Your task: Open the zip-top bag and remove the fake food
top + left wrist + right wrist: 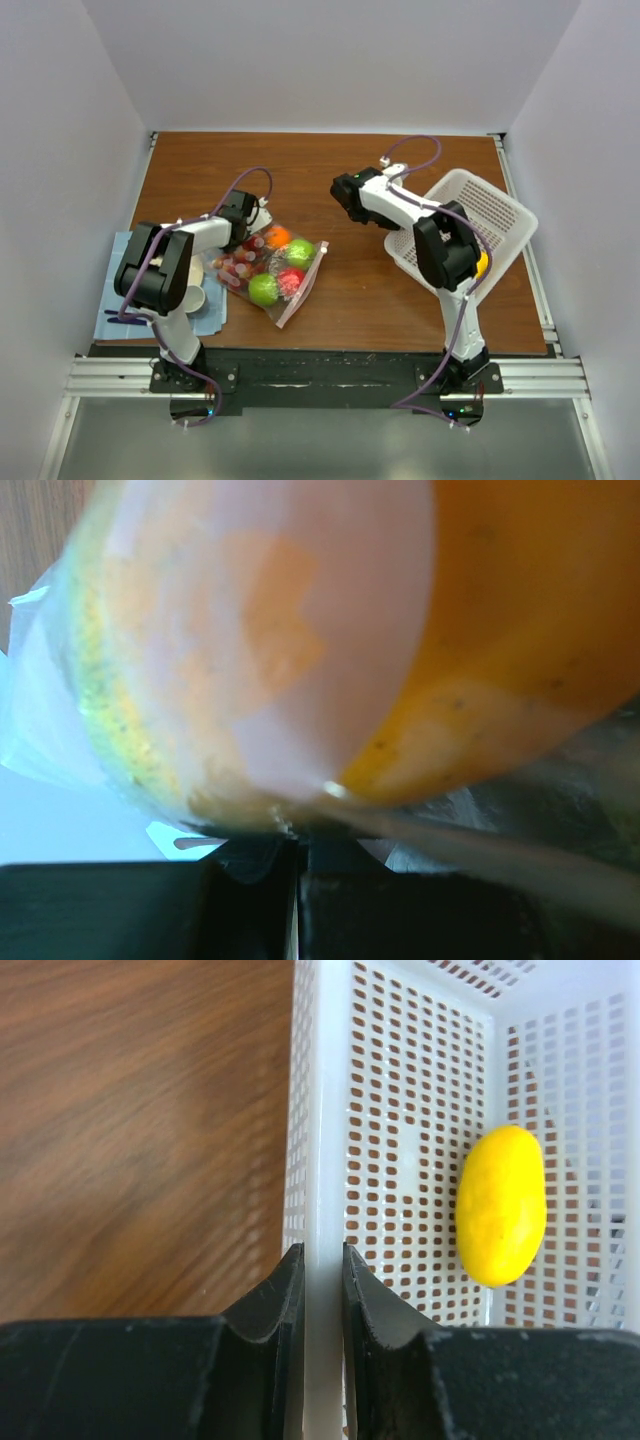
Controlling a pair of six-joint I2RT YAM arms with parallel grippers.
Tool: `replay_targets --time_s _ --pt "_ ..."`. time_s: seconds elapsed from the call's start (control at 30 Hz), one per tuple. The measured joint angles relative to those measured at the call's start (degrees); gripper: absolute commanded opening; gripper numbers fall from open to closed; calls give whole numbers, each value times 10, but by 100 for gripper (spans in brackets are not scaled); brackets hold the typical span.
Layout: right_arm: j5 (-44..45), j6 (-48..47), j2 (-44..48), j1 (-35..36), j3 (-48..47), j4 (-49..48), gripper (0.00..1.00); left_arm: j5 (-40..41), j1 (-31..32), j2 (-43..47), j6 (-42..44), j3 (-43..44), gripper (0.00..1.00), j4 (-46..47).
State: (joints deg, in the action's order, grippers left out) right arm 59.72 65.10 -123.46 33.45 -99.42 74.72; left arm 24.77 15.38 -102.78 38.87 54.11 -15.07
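1. While the left gripper (254,216) sits at the far-left corner of the zip-top bag (305,288), my wrist view shows its jaws pressed together on a fold of clear plastic.
2. The bag lies on the wooden table (360,300) between the arms, with fake food inside: an orange (277,236), two green apples (299,252), a red piece (290,280) and grapes (238,266).
3. The right gripper (322,1260) hangs beyond the bag, near the white basket (495,205).
4. Its jaws stand a narrow slit apart, with the basket wall lined up in the gap; I cannot tell whether they pinch it.
5. A yellow mango-like piece (501,1206) lies in the basket.
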Motion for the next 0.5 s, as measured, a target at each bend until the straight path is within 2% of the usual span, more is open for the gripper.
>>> replay_targets --time_s 0.17,0.33,0.5 --pt "31 -132 42 99 96 -106 0 0 0 0 0 0 0 0" --pt "2 -245 111 204 214 -227 1 -1 0 0 0 2 0 -2" --pt "-40 -295 180 210 275 -292 1 -2 -1 -1 0 3 0 -4"
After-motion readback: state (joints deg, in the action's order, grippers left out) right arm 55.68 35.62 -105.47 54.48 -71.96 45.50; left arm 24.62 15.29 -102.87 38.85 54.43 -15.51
